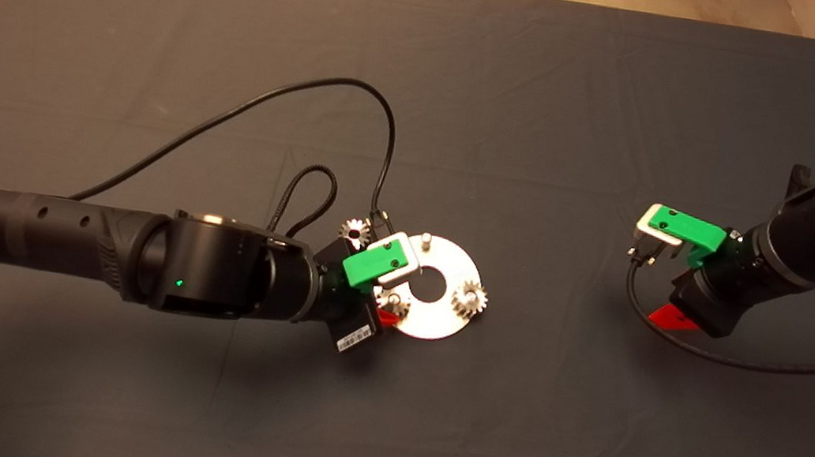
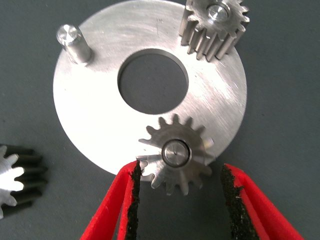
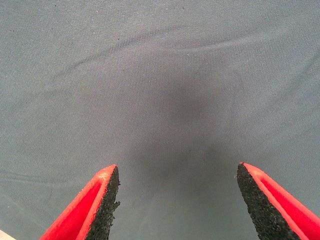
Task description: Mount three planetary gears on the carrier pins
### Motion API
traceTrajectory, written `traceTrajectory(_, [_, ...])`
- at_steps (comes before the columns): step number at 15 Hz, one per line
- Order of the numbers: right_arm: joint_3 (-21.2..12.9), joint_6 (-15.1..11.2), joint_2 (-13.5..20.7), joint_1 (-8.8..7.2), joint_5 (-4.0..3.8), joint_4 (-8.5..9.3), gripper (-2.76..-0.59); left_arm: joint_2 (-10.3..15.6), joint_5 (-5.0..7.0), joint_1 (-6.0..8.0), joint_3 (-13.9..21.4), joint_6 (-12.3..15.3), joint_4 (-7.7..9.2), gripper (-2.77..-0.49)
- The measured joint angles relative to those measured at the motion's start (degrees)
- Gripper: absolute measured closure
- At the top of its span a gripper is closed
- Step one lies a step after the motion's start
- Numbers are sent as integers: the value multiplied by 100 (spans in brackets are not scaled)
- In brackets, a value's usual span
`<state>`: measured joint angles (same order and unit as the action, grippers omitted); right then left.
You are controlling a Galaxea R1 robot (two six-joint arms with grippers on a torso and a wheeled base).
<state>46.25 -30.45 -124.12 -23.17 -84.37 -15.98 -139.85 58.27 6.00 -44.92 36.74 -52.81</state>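
The round silver disc lies mid-mat; it also shows in the left wrist view. One planetary gear sits on a carrier pin. A second gear sits on another pin, between the open fingers of my left gripper; one pad is at its teeth, the other stands apart. The third pin is bare. The third gear lies loose on the mat beside the disc. My right gripper is open and empty over bare mat to the right.
A black cable loops over the mat behind the left arm. Another cable trails from the right wrist. The dark mat ends at a tan floor strip along the far and left edges.
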Motion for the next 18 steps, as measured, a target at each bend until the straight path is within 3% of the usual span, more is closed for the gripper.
traceTrajectory(2, [0, 0, -24, 0, 6, 0, -174, -34, 96, 291, 0, 0, 580, -116])
traceTrajectory(3, [13, 0, -46, 0, 9, 0, -174, -83, 190, 486, 0, -1, 785, -116])
traceTrajectory(4, [40, 2, -49, 0, 15, 0, -174, -123, 252, 665, -2, -6, 886, -116])
traceTrajectory(5, [61, 2, -46, 0, 11, -1, -174, -142, 278, 760, -8, -11, 901, -116])
traceTrajectory(8, [68, 2, -43, 0, 9, 0, -174, -177, 308, 747, -113, -22, 976, -132])
traceTrajectory(15, [64, 2, -32, 0, 4, 0, -174, -290, 324, 750, -582, -739, 985, -161])
traceTrajectory(18, [41, 2, 0, 0, 11, 0, -174, -288, 330, 750, -761, -1053, 998, -161])
